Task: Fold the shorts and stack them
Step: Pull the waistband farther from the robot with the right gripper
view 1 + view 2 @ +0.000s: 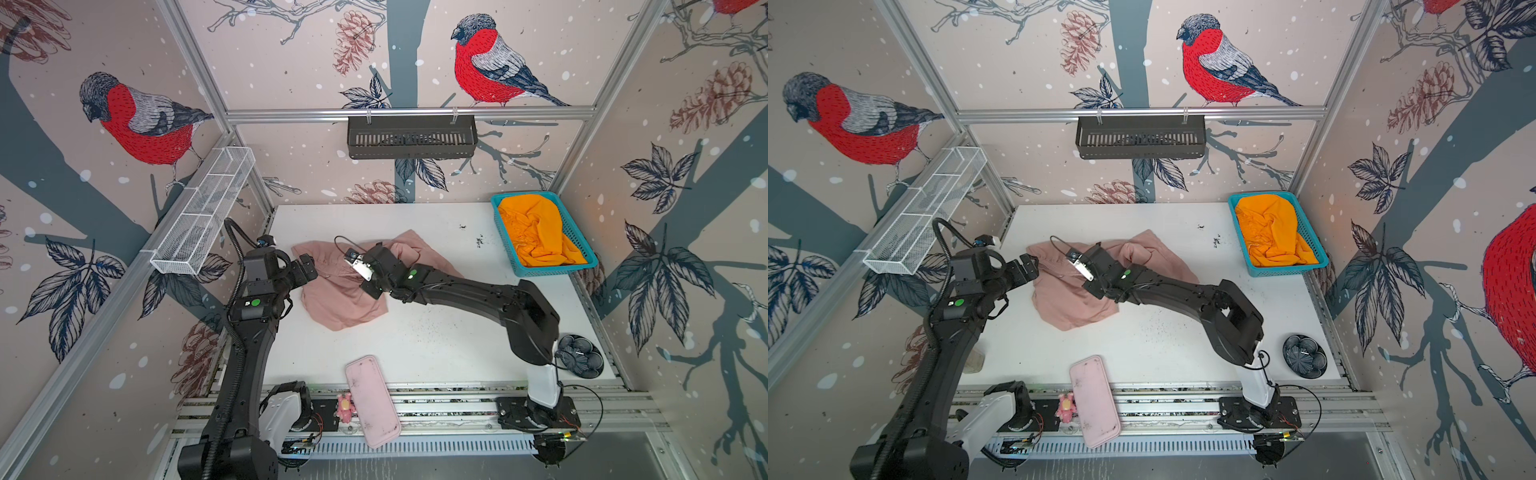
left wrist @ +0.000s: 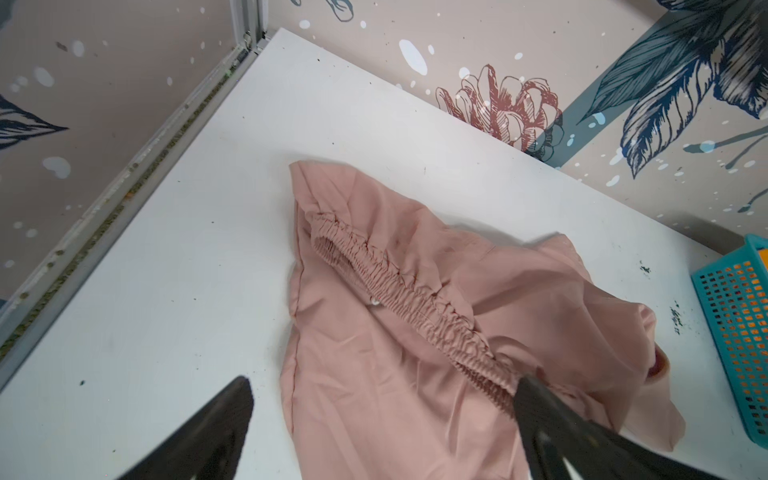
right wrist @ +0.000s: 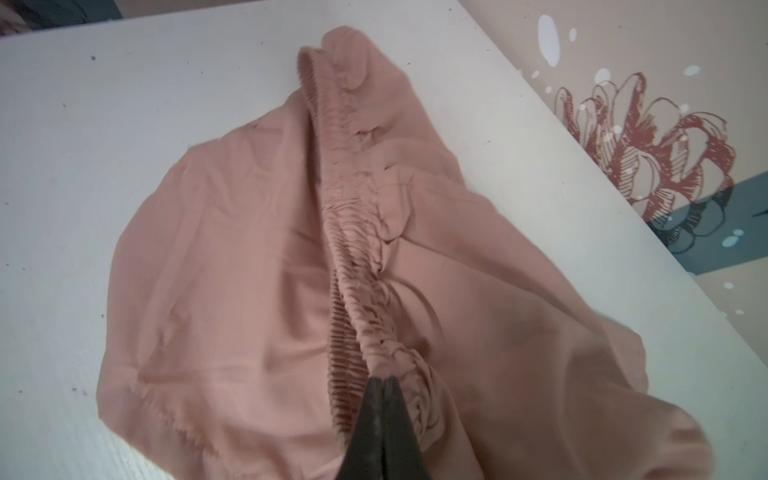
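- The pink shorts (image 1: 336,305) lie crumpled mid-surface (image 1: 436,332), their waistband (image 2: 395,286) running roughly left to right.
- The right gripper (image 3: 384,379) is clamped tight on that waistband.
- The left gripper (image 2: 384,384) gapes wide and empty over the shorts' left edge.
- The orange shorts (image 1: 536,232) sit bunched in the far-right basket (image 1: 552,272).

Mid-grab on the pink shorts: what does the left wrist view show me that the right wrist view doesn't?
Left wrist only: the left tool, open, and the teal basket with orange cloth showing through its mesh. Right wrist only: the right tool, shut on the elastic waistband. Both: the pink shorts, crumpled and not yet folded, lying on the white table.
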{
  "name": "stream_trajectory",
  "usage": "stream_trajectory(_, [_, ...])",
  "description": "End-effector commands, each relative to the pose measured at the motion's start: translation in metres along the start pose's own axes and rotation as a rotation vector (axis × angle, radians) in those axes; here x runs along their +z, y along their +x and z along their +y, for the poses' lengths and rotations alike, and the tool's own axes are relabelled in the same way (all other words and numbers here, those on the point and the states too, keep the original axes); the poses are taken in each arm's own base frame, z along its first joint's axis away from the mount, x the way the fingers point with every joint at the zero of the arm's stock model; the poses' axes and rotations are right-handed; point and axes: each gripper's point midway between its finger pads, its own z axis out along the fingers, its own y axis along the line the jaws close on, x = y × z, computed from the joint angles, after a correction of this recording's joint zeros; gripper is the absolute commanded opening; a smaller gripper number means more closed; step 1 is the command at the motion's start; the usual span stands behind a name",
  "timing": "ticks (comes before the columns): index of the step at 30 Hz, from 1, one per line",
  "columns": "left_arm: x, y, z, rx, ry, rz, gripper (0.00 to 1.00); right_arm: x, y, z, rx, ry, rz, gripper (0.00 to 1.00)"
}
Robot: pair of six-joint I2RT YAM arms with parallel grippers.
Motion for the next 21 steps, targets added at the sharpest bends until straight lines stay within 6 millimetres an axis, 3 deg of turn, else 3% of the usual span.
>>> stream_trajectory(1, [0.009,-0.002,-0.014,-0.003,0.094,-0.013,0.98,-0.025,-0.006,-0.016,0.144,-0.071,-0.03,0.02])
stream_trajectory(6, [0.025,0.012,-0.023,-0.045,0.162,0.005,0.98,-0.045,-0.001,-0.048,0.224,-0.076,-0.067,0.01])
stream_trajectory(12, [0.044,0.041,-0.041,0.005,0.193,0.039,0.98,-0.052,-0.004,-0.074,0.289,-0.093,-0.109,0.01])
stream_trajectory(16, [0.053,0.063,-0.032,0.052,0.129,0.071,0.98,-0.052,-0.006,-0.085,0.303,-0.095,-0.123,0.01])
stream_trajectory(21, [0.046,0.077,-0.028,0.079,0.108,0.057,0.98,-0.05,-0.003,-0.104,0.326,-0.094,-0.123,0.01])
